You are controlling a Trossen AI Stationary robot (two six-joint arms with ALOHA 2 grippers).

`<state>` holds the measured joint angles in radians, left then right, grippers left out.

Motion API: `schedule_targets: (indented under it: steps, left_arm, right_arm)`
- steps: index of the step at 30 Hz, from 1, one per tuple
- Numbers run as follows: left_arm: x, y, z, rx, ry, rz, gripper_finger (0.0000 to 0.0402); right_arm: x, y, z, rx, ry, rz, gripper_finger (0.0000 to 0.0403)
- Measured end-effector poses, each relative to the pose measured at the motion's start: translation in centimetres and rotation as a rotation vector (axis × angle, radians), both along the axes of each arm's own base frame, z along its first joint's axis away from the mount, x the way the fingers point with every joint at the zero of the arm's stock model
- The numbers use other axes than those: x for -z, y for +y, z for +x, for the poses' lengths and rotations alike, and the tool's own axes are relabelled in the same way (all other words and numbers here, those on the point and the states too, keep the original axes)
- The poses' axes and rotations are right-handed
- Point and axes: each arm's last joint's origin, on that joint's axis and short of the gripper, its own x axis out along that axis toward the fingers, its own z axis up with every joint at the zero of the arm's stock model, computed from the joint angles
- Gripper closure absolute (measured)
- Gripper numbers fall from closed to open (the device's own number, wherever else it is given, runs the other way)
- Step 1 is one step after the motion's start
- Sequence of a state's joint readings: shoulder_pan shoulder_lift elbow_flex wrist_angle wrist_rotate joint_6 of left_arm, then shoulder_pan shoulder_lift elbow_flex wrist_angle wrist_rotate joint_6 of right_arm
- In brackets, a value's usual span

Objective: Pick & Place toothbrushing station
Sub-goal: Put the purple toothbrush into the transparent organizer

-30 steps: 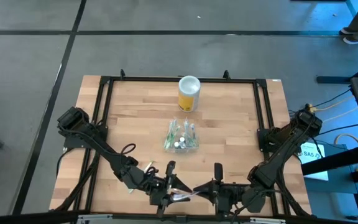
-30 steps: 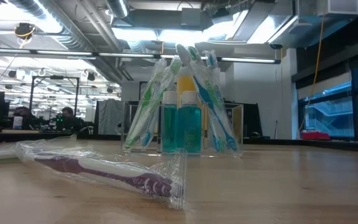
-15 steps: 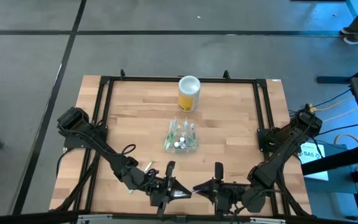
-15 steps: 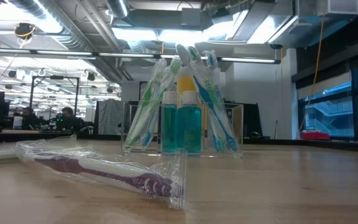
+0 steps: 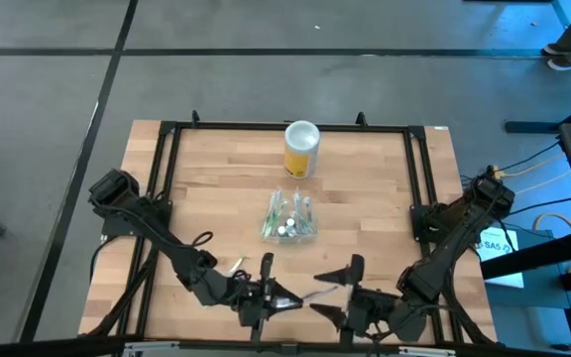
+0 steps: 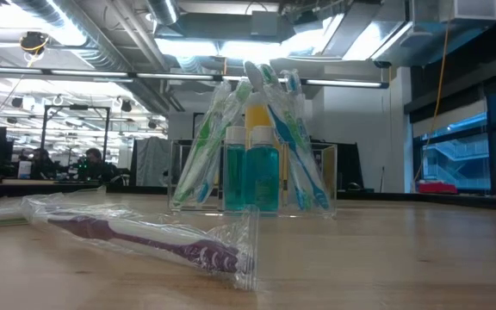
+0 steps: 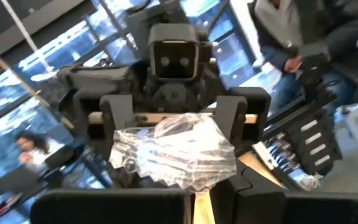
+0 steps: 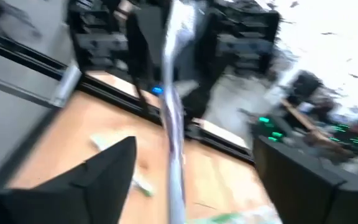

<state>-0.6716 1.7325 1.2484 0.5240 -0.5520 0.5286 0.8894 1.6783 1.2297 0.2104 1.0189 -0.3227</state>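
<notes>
The toothbrushing station [image 5: 288, 216], a clear container with toothbrushes and teal bottles, stands at the table's middle, seen also in the low view [image 6: 252, 164]. At the near edge my left gripper [image 5: 284, 300] is shut on a toothbrush in a clear wrapper [image 5: 310, 296]. My right gripper [image 5: 337, 290] faces it, open. Its fingers [image 7: 235, 118] stand on either side of the wrapper's [image 8: 174, 124] far end. My left gripper [image 7: 191, 199] pinches the crumpled wrapper end [image 7: 185, 177] of the toothbrush between its two fingers. The fingers lie level and point toward the table's right side. The wrapped toothbrush sticks out from them, lifted clear of the table, toward my right gripper.
A yellow canister with a white lid [image 5: 301, 149] stands behind the station. A purple toothbrush in a clear wrapper [image 6: 145, 237] lies on the wood in the low view. Black frame rails [image 5: 167, 169] border the table. A person [image 7: 303, 37] shows beyond the table.
My left gripper has shut on the wrapped toothbrush. My right gripper has then opened and let go of it. Both hands have stayed at the near edge, and the toothbrush stays lifted between them.
</notes>
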Motion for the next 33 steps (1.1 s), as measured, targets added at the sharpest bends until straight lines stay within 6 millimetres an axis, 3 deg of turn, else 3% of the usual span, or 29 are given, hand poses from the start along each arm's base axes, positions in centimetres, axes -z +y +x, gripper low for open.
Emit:
schedule_targets:
  steps: [7, 11, 17, 24, 33]
  left_arm:
    - [-2.1, 1.7, -2.5, -0.126, 0.132, -0.11, 0.0389]
    - [-3.7, 5.2, -4.5, -0.221, 0.268, -0.293, 0.0389]
    - [-4.6, 11.6, -6.6, -0.41, 0.439, -0.511, 0.0389]
    - [-3.2, 17.0, -5.6, -0.551, 0.611, -0.62, 0.0389]
    - [-2.0, 19.0, -4.2, -0.5, 0.738, -0.706, 0.0389]
  right_arm:
    - [-0.1, 0.9, -1.5, 0.082, -0.016, -0.074, 0.0019]
    - [-0.1, 1.2, -2.1, 0.105, -0.022, -0.101, 0.0006]
    - [-0.2, 1.1, -2.3, 0.181, -0.031, -0.122, 0.0024]
    - [-0.3, 0.8, -2.1, 0.21, -0.039, -0.103, 0.0025]
    - [-0.3, 0.8, -2.1, 0.211, -0.045, -0.082, 0.0004]
